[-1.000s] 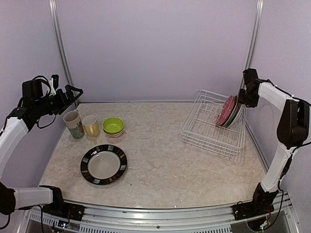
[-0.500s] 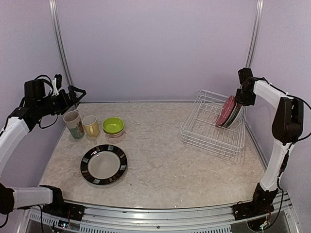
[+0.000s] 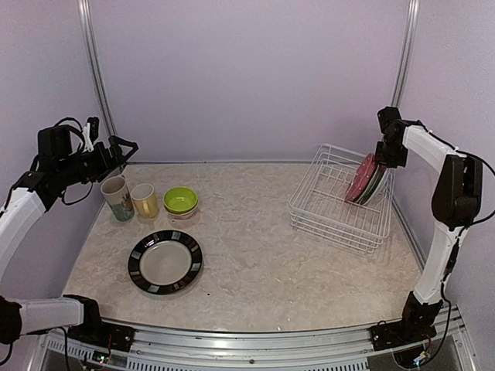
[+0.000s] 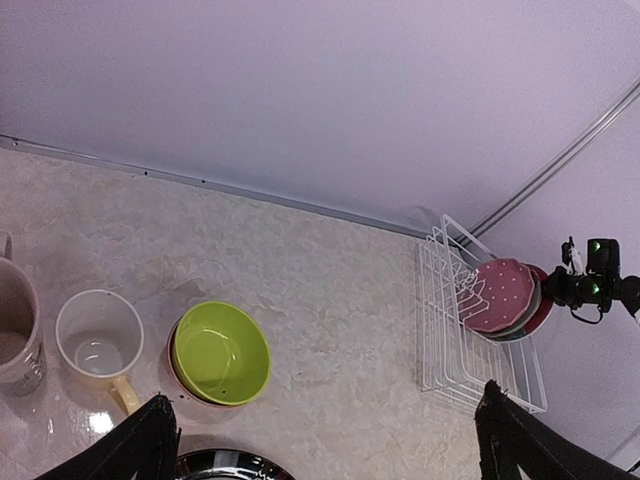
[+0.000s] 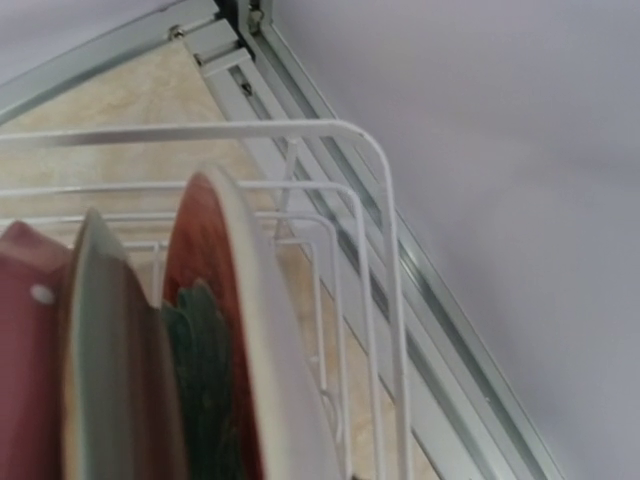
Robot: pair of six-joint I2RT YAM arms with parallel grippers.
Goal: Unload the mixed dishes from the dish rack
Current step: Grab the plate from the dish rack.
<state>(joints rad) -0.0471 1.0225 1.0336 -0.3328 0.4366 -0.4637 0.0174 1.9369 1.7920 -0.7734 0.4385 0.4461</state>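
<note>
Right wrist view: red-teal flower plate [image 5: 215,330] stands in the dish rack [image 5: 385,200] close below the right gripper [image 3: 383,154], its jaws pressed together; left gripper [image 3: 118,148] spread wide

On the table [image 3: 263,263], a mug [image 3: 117,198], a cup [image 3: 145,201] and a bowl [image 3: 180,199] stand in a row from left to right at about ten o'clock from the table's middle, the cup just beside the mug and the bowl nested in a second bowl [image 3: 182,214] beneath it. A plate [image 3: 165,261] lies flat at about eight o'clock, in front of that row and apart from it. The rack [image 3: 325,220] sits at about two o'clock, well apart from the rest, with upright plates [image 3: 360,179] leaning together in its far right end.
</note>
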